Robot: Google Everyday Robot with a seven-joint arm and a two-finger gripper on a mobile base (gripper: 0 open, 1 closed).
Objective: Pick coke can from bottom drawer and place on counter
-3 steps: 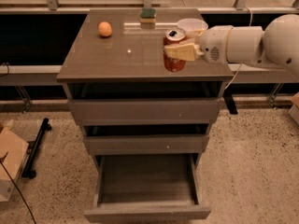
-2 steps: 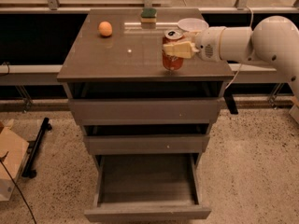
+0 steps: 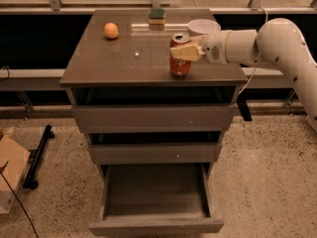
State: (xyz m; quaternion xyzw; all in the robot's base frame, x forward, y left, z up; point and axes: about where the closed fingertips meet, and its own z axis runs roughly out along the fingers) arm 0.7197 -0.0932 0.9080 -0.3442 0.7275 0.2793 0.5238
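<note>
Coke can upright on worktop, hand opening around it.
L to R: cardboard box on floor at far L; on the worktop, an orange near back-L corner and a green sponge at back edge, approx. mid; coke can stands towards front-R, silver top up, w/ the hand opening round its upper half, 1 beige finger across its front; white bowl just behind the can; white arm reaches in from R. Below, bottom drawer is pulled well out under the 2 upper drawers.
</note>
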